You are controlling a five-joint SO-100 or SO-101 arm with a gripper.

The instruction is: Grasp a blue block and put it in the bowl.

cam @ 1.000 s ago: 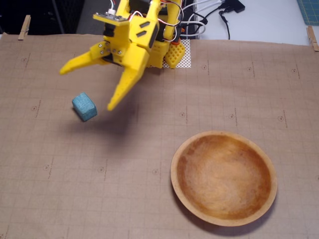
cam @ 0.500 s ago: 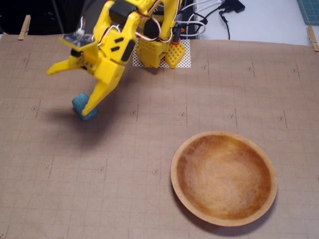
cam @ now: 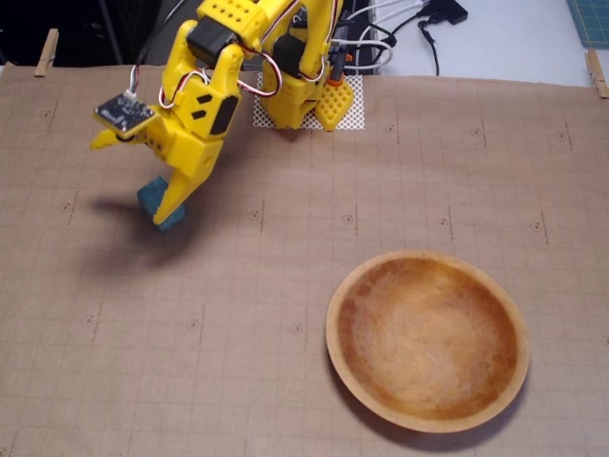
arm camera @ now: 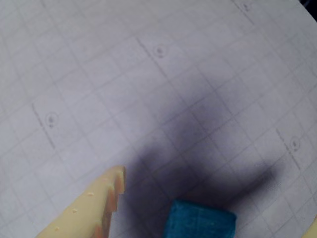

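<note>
Blue block (arm camera: 199,219) lies below the claw (arm camera: 163,198) tip.

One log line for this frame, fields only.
phase: grasp approach | end effector: over blue block, jaws open, not closed on it | wooden bowl: empty, right in fixed view | block: on gridded mat

We saw the block (cam: 155,202) as matt, rough teal foam, and the bowl (cam: 427,339) as wood, its mottled orange-brown inside faintly glossy and its rim paler. The arm (cam: 211,90) and gripper (cam: 164,215) looked like smooth yellow plastic, one finger (arm camera: 94,210) studded with small bumps. The mat (cam: 285,286) was matt brown gridded paper.
</note>
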